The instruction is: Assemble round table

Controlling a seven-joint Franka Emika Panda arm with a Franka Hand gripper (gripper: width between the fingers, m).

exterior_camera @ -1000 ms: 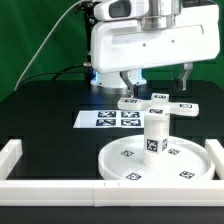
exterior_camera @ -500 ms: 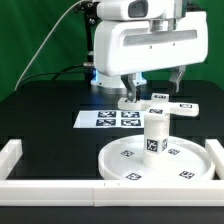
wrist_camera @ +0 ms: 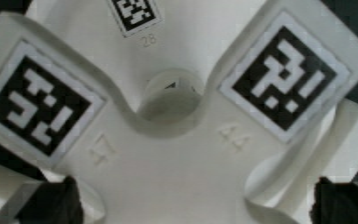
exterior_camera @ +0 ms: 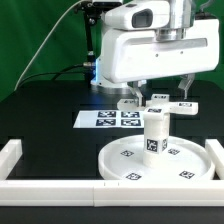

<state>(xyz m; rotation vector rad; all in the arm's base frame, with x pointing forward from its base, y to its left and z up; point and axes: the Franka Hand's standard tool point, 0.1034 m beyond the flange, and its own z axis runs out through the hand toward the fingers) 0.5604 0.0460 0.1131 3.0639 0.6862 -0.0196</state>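
The X-shaped cross base (exterior_camera: pixel 160 104) sits on top of the upright leg, above the disc. It fills the wrist view (wrist_camera: pixel 176 130), showing two tags and the leg below, between two of its arms. My gripper (exterior_camera: pixel 162 92) hangs low over it and is open. Its fingers (wrist_camera: pixel 345 200) stand on either side of one arm of the cross and do not press on it. The large round disc (exterior_camera: pixel 130 165) lies at the front. The short cylindrical leg (exterior_camera: pixel 155 136) stands upright on its middle.
The marker board (exterior_camera: pixel 108 118) lies to the exterior view's left of the cross base. A white rail (exterior_camera: pixel 12 152) borders the front left, and another (exterior_camera: pixel 214 148) stands by the disc on the right.
The arm has moved toward the exterior view's right and come down a little over the cross base. The jaws have stayed open. No part has moved.
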